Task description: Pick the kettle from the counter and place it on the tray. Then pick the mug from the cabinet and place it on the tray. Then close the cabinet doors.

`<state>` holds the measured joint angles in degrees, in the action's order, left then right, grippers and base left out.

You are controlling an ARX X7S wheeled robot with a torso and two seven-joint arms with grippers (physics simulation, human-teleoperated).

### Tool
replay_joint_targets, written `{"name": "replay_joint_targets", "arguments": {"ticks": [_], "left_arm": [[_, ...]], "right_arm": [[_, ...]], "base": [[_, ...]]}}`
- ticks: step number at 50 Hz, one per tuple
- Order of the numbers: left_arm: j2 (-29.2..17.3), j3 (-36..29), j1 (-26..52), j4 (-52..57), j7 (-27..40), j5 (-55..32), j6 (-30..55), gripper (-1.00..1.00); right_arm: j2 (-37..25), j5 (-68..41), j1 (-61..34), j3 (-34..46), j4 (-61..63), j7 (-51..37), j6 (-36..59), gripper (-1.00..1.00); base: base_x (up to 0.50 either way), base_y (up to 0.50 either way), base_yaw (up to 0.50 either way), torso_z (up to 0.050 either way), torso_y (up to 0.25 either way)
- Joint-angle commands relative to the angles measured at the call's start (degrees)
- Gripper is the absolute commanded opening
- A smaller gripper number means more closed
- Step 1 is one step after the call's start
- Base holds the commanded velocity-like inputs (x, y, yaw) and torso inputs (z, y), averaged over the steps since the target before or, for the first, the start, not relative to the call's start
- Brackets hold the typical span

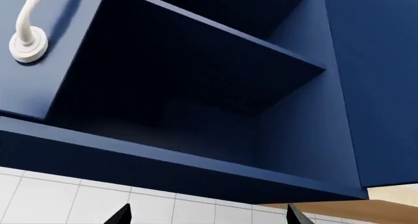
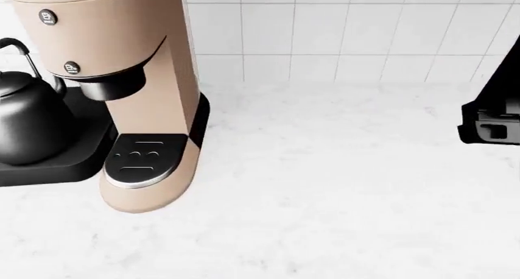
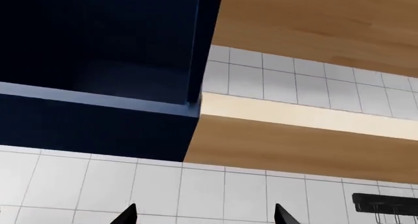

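The dark shiny kettle (image 2: pixel 28 117) stands on the black tray (image 2: pixel 49 168) at the far left of the head view, on the white marble counter (image 2: pixel 341 187). No mug shows in any view. In the left wrist view my left gripper (image 1: pixel 205 219) is open, its two black tips wide apart below the open blue cabinet (image 1: pixel 196 87), whose dark shelves look bare. My right gripper (image 3: pixel 204 216) is open too, with only white wall tiles between its tips, beneath the cabinet's underside (image 3: pixel 91 126).
A tall beige coffee machine (image 2: pixel 138 78) stands right beside the tray. An open cabinet door with a white handle (image 1: pixel 27 35) shows in the left wrist view. A wooden cabinet (image 3: pixel 313 23) adjoins the blue one. A black arm part (image 2: pixel 491 117) sits at the head view's right edge.
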<state>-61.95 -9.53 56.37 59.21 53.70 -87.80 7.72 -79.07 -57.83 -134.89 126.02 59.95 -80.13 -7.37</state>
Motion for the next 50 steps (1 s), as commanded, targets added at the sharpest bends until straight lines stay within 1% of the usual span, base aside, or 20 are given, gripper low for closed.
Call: {"name": "replay_joint_targets", "arguments": {"ticks": [1,3,7,9,12,15,19,22,27,30,34,43,47,50], "left_arm": [[-0.13,0.30,-0.77,0.07,-0.04,0.30,-0.28,1.00],[-0.10,0.25,-0.82,0.08,-0.09,0.33,-0.27,1.00],[0.00,0.22,-1.37,0.11,-0.40,0.66,-0.39,1.00],[-0.01,0.26,-1.75,0.19,-0.62,0.74,-0.53,1.00],[-0.15,0.42,-2.66,0.28,-1.17,0.93,-0.91,1.00],[-0.10,0.47,-3.58,0.33,-1.71,1.30,-1.24,1.00],[-0.52,0.30,-4.37,0.35,-2.38,1.57,-2.02,1.00],[-0.94,0.42,-5.11,0.57,-2.66,1.69,-2.58,1.00],[-1.46,-0.32,-5.49,0.68,-3.13,2.02,-3.40,1.00],[-1.83,-0.81,-5.55,0.66,-3.17,2.20,-3.98,1.00],[-2.56,-1.36,-5.71,0.68,-3.23,2.36,-5.04,1.00],[-4.87,-2.88,-6.98,0.69,-3.57,3.45,-8.64,1.00],[-5.66,-3.03,-7.82,0.69,-3.71,3.90,-9.92,1.00],[-6.92,-3.08,-8.80,0.60,-3.83,4.46,-11.81,1.00]], "right_arm": [[-3.34,-5.94,-0.05,-9.20,0.05,1.17,6.16,1.00],[-4.38,-10.70,-0.03,-15.09,0.05,2.07,9.67,1.00],[-5.46,-24.21,0.08,-31.16,0.05,1.65,19.89,1.00],[-5.96,-30.18,0.36,-35.85,0.04,0.79,22.36,1.00],[-6.78,-36.08,0.42,-42.97,-1.84,1.43,25.11,1.00],[-4.68,-40.54,0.34,-51.74,-5.98,-0.33,34.62,1.00],[-1.43,-44.11,0.55,-58.88,-10.08,-1.26,42.86,1.00],[1.06,-44.62,0.63,-62.82,-12.20,-0.45,47.92,1.00],[2.43,-43.33,1.16,-67.94,-16.74,4.43,48.36,1.00],[3.94,-41.88,0.82,-70.75,-19.12,7.31,50.41,1.00],[7.71,-40.80,0.34,-76.09,-22.80,9.92,56.74,1.00],[18.38,-35.89,0.20,-87.60,-30.11,14.73,68.70,1.00],[25.53,-30.92,0.09,-93.75,-33.96,18.32,74.44,1.00],[31.07,-25.14,0.10,-97.51,-35.28,23.05,77.01,1.00]], "base": [[0.00,0.00,0.00,0.000,0.000],[0.00,0.00,0.00,0.000,0.000],[0.00,0.00,0.00,0.000,0.000],[0.00,0.00,0.00,0.000,0.000],[0.00,0.00,0.00,0.000,0.000],[0.00,0.00,0.00,0.000,0.000],[0.00,0.00,0.00,0.000,0.000],[0.00,0.00,0.00,0.000,0.000],[0.00,0.00,0.00,0.000,0.000],[0.00,0.00,0.00,0.000,0.000],[0.00,0.00,0.00,0.000,0.000],[0.00,0.00,0.00,0.000,0.000],[0.00,0.00,0.00,0.000,0.000],[0.00,0.00,0.00,0.007,0.000]]}}
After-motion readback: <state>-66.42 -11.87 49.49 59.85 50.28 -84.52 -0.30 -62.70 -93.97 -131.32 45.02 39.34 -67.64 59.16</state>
